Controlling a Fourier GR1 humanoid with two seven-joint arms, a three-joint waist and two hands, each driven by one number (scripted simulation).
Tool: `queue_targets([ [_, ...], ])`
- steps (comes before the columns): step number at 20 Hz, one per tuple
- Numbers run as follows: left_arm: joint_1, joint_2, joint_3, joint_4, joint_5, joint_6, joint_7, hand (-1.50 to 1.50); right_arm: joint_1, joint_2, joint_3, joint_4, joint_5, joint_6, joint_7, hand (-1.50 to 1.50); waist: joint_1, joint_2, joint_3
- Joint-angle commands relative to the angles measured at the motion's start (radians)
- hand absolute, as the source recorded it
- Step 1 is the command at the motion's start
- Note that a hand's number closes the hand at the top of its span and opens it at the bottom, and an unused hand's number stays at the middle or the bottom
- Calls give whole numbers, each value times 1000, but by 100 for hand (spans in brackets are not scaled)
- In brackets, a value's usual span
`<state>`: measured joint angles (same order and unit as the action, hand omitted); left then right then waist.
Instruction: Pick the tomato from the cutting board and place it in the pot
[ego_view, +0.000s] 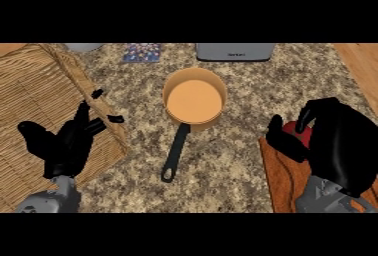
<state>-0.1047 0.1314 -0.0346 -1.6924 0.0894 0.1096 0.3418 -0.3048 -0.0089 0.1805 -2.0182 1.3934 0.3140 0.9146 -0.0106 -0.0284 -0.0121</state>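
Observation:
A red tomato is held in my right hand above the brown cutting board at the lower right. My right hand arches over it, thumb on its left side and fingers curled down over its right, so most of the tomato is hidden. An orange pot with a black handle stands at the counter's middle, with nothing in it. My left hand rests open at the left, fingers pointing up over a woven mat.
A grey appliance sits at the back edge, with a small patterned blue item and a pale round object to its left. Wooden trim borders the speckled counter at the far right.

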Motion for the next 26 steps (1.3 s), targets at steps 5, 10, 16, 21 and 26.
queue_targets([
  [5, -29, 1, -31, 7, -3, -30, 4, 0, -447, 9, 247, -32, 52, 186, 384, 150, 52, 16, 6],
  [10, -38, -17, -43, 7, -7, -22, -10, 0, -642, 8, 170, 144, -42, 173, 464, 150, 70, 22, 6],
  [16, -57, -29, -44, 36, -17, -12, -18, 0, -791, 8, 63, 335, -123, 111, 518, 150, 64, 27, 8],
  [21, -61, -16, -11, 53, 13, -34, -45, 0, -878, 8, -13, 519, -178, 64, 502, 150, 64, 32, 8],
  [26, -61, -30, -23, 39, -6, -8, -10, 0, -917, 8, -68, 695, -220, -26, 416, 150, 47, 32, 11],
])
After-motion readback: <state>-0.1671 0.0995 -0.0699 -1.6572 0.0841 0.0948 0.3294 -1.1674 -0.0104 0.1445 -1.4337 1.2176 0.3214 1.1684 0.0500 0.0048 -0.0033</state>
